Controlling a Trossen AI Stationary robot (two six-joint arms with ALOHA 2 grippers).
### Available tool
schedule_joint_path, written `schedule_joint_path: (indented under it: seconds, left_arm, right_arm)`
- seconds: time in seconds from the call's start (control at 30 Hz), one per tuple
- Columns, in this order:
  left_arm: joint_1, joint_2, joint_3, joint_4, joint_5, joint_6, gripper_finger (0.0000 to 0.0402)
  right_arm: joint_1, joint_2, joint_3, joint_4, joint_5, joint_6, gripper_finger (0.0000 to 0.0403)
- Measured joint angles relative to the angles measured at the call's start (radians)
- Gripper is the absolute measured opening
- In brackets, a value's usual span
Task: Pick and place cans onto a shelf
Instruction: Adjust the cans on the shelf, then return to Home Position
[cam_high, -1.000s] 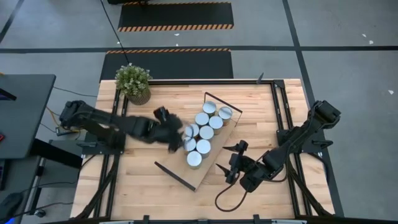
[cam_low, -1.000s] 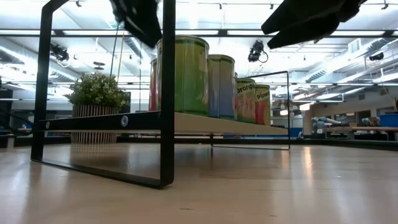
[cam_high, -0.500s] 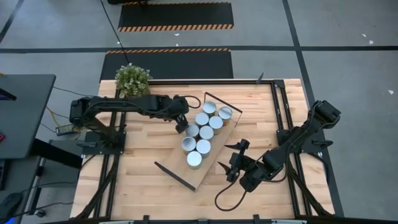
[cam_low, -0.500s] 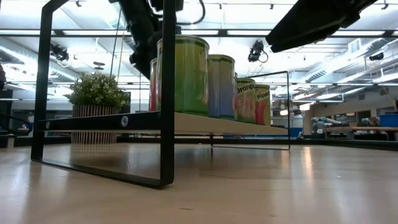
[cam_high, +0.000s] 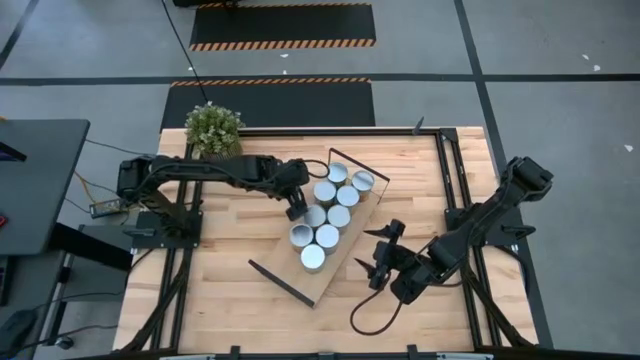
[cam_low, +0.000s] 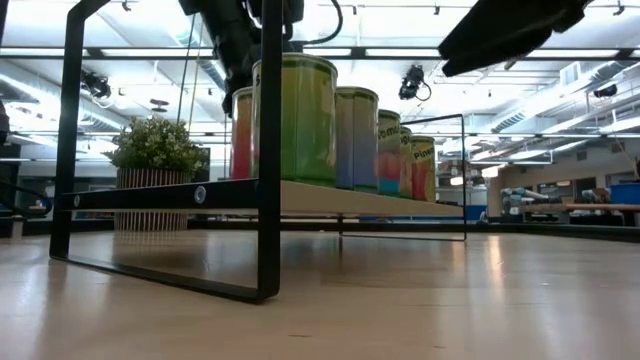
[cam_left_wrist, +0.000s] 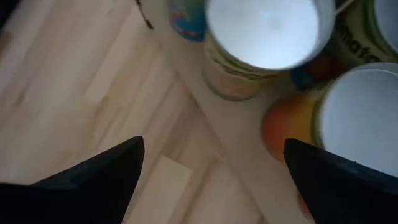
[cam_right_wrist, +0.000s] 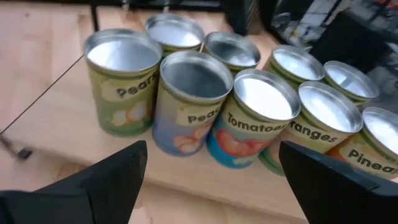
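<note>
Left gripper (cam_high: 296, 205): fingers spread, empty, now lowered to shelf (cam_high: 345, 255) edge beside cans (cam_high: 327, 236). All nine cans standing on shelf. Right gripper (cam_high: 383, 253) spread, idle alongside. Judgement: placing complete.

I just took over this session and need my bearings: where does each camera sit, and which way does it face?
High: overhead, straight down on table; both arms, left gripper, right gripper.
Low: at tabletop height, level across the shelf into the room; arms overhead.
Left wrist: down past open fingers onto cans.
Right wrist: past open fingers at cans.
Shared: all see the cans on the shelf.
</note>
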Motion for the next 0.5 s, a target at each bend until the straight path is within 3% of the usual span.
schedule_joint_path:
  seconds: [0.17,0.3,0.5]
  left_arm:
    - [-0.018,-0.048,0.0,0.067,-0.007,0.082,0.0392]
    - [-0.073,-0.114,-0.014,0.154,-0.002,0.161,0.0392]
    - [-0.147,-0.257,-0.237,0.382,0.057,0.247,0.0392]
  right_arm:
    - [-0.048,-0.064,-0.023,0.033,-0.094,-0.111,0.0373]
    - [-0.096,-0.149,-0.128,0.197,-0.193,-0.212,0.0373]
    - [-0.151,-0.339,-0.375,0.544,-0.31,-0.358,0.0373]
